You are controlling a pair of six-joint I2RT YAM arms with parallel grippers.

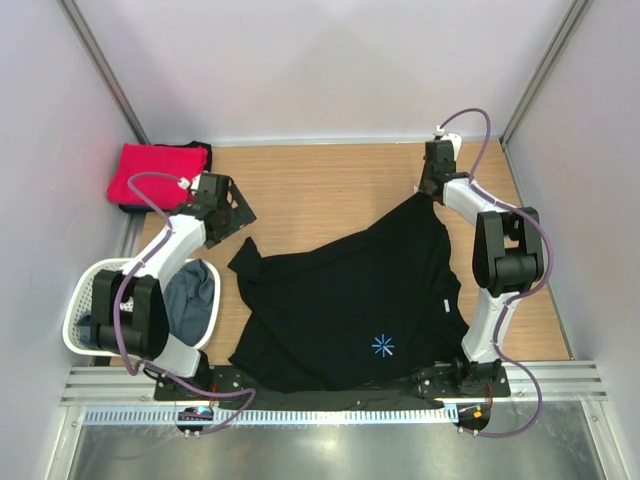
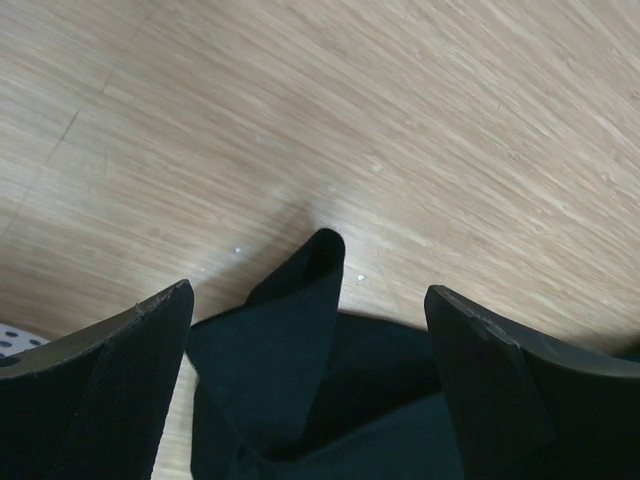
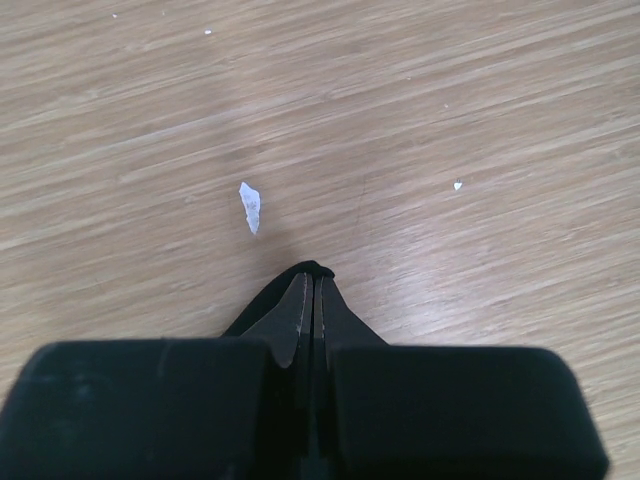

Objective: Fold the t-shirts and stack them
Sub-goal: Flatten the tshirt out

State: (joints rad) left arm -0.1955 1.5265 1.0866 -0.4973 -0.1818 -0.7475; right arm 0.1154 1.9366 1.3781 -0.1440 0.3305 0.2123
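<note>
Top external: black shirt (image 1: 350,300) lies crumpled mid-desk (image 1: 320,180), probably being spread for folding. Left wrist: left tool (image 2: 308,300) stands wide open above a shirt corner. Right wrist: right tool (image 3: 310,305) pinches the shirt's far corner, apparently to stretch it.

My left arm hides part of the grey-blue tee (image 1: 195,300) and the basket (image 1: 72,318). Past my pinched right gripper (image 3: 311,300) only a tip of the black tee (image 3: 316,267) shows. Something dark (image 1: 203,150) under the red tee (image 1: 155,172) is mostly covered, so I cannot tell what it is.
</note>
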